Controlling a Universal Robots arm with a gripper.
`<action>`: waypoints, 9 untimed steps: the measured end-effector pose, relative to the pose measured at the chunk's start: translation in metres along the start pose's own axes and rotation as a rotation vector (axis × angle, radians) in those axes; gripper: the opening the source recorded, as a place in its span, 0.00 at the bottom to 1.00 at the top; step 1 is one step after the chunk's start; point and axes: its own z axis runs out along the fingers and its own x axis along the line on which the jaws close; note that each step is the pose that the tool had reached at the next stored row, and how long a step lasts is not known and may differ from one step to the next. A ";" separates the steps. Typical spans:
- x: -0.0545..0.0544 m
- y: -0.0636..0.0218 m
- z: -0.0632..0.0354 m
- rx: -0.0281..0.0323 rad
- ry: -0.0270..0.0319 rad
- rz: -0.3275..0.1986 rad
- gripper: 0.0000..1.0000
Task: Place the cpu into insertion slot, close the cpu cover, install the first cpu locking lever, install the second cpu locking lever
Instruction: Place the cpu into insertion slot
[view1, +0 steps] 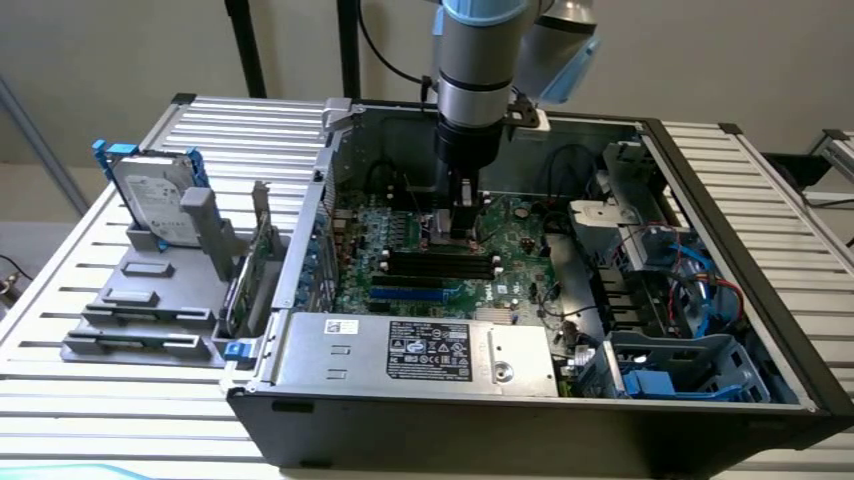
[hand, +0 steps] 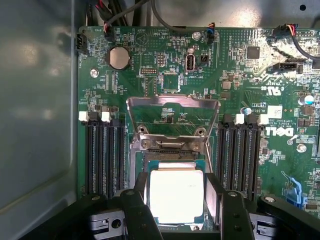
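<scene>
Exterior view, slatted metal table (view1: 94, 400), pale wall (view1: 107, 50), computer case (view1: 534, 440), gripper (view1: 462, 235) wide astride cpu (hand: 176, 195)

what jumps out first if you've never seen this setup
The pale square silver cpu lies in the dark metal-rimmed insertion slot, mid green motherboard, flanked by the open black gripper. Just beyond it the thin silvery cpu cover stands flipped up. The exterior view shows the grey arm reaching down into an open black computer case.

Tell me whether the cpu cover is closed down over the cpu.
No, the cpu cover stands swung up, and the pale top of the cpu lies uncovered.
</scene>
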 end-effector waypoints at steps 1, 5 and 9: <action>0.000 0.0000 0.0008 0.0000 0.0001 0.000 0.55; 0.000 -0.0001 0.0036 0.0000 0.0000 0.000 0.55; 0.000 -0.0002 0.0063 0.0000 0.0000 0.000 0.55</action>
